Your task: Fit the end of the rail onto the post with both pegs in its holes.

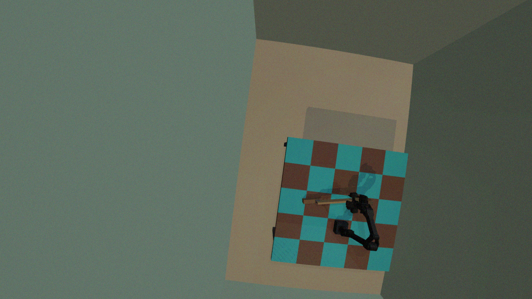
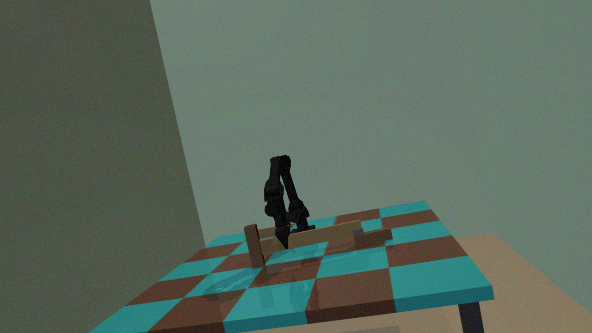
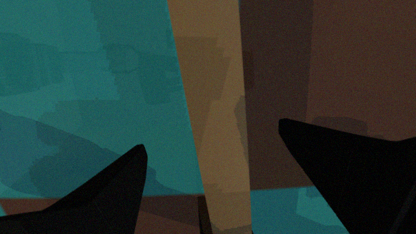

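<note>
The long wooden rail (image 1: 334, 202) (image 2: 327, 234) (image 3: 224, 130) stands on edge and looks about level, raised off the table. Its far end is at the small dark bracket (image 2: 358, 232) on the low footboard block (image 1: 309, 201) (image 2: 374, 237). Its near end meets the upright wooden post (image 2: 253, 246), with no gap that I can make out. No pegs or holes show. My gripper (image 2: 285, 243) (image 3: 213, 138) is open near the post end of the rail. One finger stands on each side of the rail, with space between fingers and wood in the wrist view.
The checkered table (image 1: 299, 148) (image 2: 351, 285) carries everything. The arm's base (image 1: 340, 226) stands on the table beside the rail, and the arm bends out and back over to it. Shadows of the arm and rail fall across the squares.
</note>
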Motion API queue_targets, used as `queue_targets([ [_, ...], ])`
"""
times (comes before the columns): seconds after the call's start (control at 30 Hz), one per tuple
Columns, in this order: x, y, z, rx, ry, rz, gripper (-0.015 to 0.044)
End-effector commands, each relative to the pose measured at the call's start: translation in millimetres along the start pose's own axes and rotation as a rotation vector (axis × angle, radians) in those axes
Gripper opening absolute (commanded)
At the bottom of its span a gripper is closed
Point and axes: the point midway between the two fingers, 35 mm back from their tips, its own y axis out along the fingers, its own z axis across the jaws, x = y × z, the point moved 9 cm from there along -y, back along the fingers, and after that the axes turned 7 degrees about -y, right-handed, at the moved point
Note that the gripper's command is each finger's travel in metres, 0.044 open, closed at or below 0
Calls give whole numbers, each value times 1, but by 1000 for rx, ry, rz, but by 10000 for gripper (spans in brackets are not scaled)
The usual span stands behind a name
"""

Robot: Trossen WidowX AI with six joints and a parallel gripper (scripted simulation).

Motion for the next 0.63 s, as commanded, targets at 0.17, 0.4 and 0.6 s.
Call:
queue_targets([
  [0.17, 31, -30, -2, -10, -1, 6, 440],
  [0.4, 31, -30, -2, -10, -1, 6, 440],
  [0.6, 31, -30, -2, -10, -1, 6, 440],
])
